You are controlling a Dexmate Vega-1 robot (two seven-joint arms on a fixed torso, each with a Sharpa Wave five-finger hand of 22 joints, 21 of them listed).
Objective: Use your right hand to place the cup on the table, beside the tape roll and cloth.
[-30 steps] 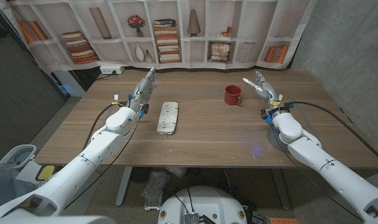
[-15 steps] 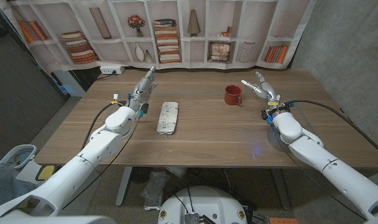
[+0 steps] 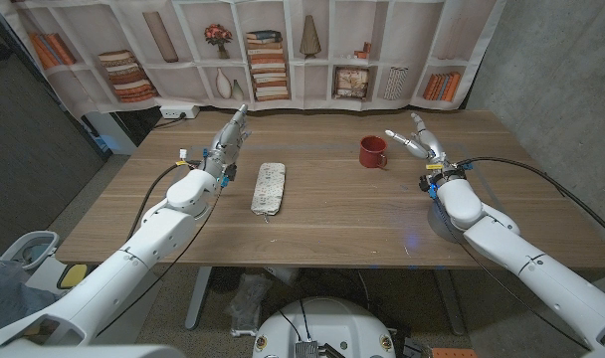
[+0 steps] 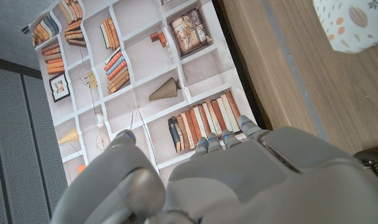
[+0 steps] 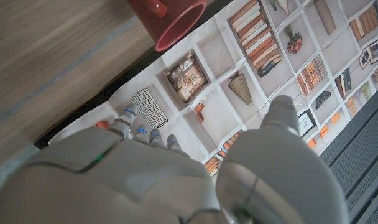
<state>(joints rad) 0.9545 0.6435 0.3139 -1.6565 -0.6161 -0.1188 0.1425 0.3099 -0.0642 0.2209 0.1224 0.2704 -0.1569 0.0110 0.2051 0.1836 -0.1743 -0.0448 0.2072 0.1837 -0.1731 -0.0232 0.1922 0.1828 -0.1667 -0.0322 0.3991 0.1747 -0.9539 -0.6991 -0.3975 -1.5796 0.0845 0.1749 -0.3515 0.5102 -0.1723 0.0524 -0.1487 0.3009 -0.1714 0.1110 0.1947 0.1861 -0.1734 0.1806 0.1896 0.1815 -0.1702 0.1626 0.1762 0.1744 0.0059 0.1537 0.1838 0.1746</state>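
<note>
The red cup (image 3: 372,151) stands upright on the wooden table (image 3: 342,214), right of the middle and towards the far edge, its handle facing my right hand. My right hand (image 3: 417,141) hovers just right of it, fingers spread, holding nothing and a short gap away from the cup. The right wrist view shows the cup (image 5: 167,18) beyond my right hand (image 5: 176,180). A folded patterned cloth (image 3: 269,186) lies left of the middle; its corner is the cloth (image 4: 350,22) in the left wrist view. My left hand (image 3: 230,139) is raised beyond the cloth, fingers straight, empty.
A printed bookshelf backdrop (image 3: 283,60) hangs behind the table's far edge. A white power strip (image 3: 179,111) lies beyond the far left corner. A bare stretch of wood runs between the cloth and the cup.
My right hand has shifted very slightly beside the cup. The cup, the cloth and my left arm have stayed where they were.
</note>
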